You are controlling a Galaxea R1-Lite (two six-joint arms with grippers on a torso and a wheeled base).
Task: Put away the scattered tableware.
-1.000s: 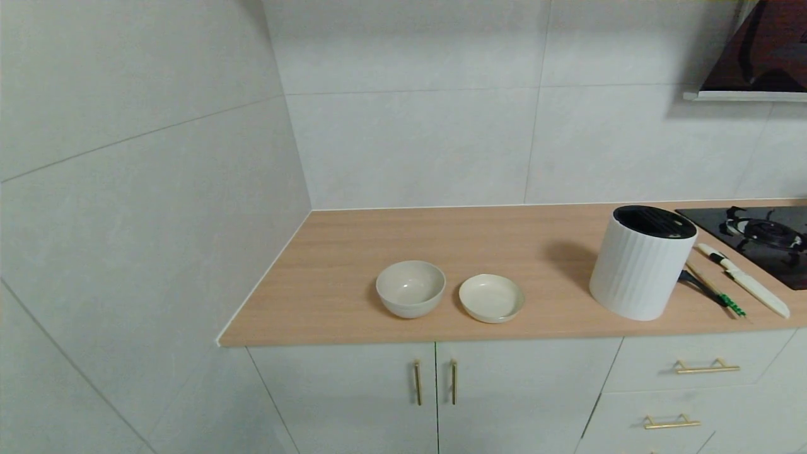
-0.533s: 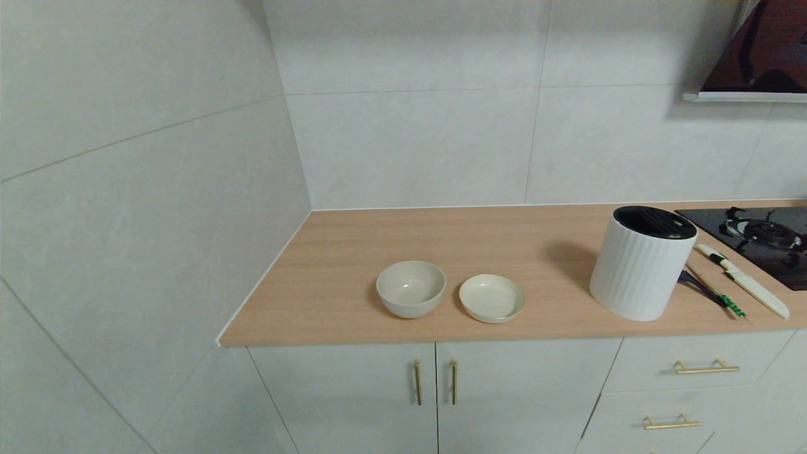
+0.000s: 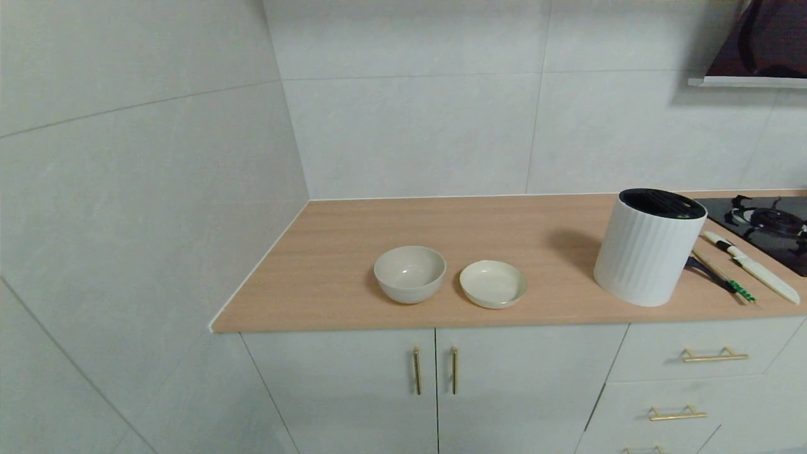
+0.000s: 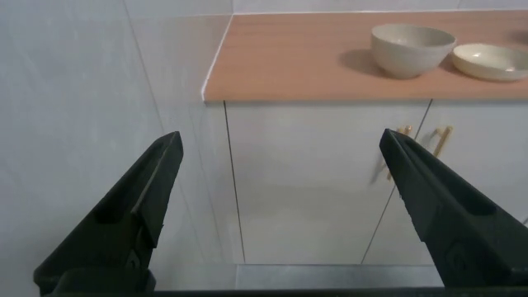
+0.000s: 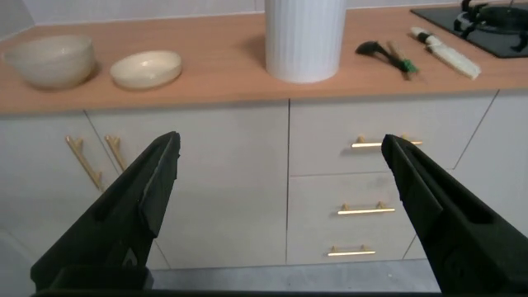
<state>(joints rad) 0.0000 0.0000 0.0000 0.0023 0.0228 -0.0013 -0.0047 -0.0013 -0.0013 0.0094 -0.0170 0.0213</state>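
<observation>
Pale tiled walls meet in a corner behind a wooden countertop, with white cabinet doors beneath it.

The left gripper faces the cabinet front near the corner end of the counter. Its two dark fingers are spread wide with nothing between them. Beyond them, up on the counter, are a cream bowl and a shallow dish.

The right gripper is likewise splayed and empty, its fingers framing the drawers with their brass handles. On the counter beyond it stands a white ribbed holder.

From the head view, the bowl sits near the front edge. The shallow dish is just beside it on the right, apart from it, and both are upright. The white ribbed holder, a cylinder with a slotted black top, stands well to the right of the dish.

Between the holder and the gas hob, three pieces lie flat on the wood. A black utensil is close against the holder's base. Next come chopsticks, their green-marked ends towards the front edge. Farthest right is a knife with a pale blade, beside the hob's edge. A range hood hangs above the hob.
</observation>
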